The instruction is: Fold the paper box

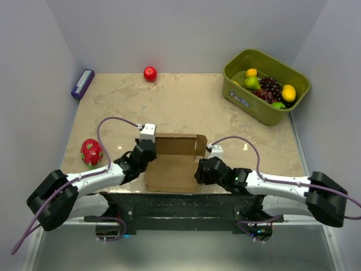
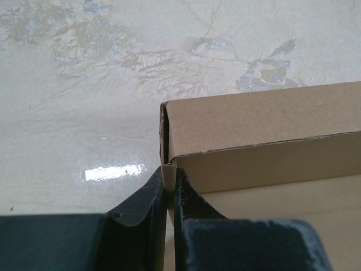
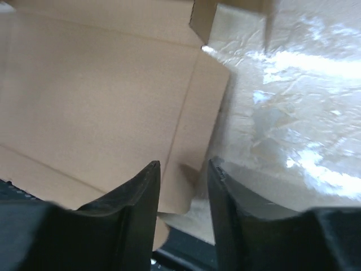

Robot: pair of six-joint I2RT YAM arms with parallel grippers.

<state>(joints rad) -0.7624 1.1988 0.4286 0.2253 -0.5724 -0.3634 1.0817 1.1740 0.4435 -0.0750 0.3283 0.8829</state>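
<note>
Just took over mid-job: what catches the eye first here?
The half-folded paper box sits at the near edge, back wall raised. The left gripper pinches that wall's left corner; the right gripper hangs open over the right flap. A green fruit bin stands far right.

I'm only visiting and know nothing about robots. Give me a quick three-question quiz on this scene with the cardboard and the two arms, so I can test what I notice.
1. True or false: the black left gripper is pinched onto an edge of the plain brown cardboard box.
2. Where does the olive-green plastic bin of fruit stand? A: near-left corner. B: far-right corner. C: dead centre, between the arms.
3. Fill the gap: the jaws of the black right gripper stand ____ (open or shut).

Key: 1 true; 2 B; 3 open.
</note>
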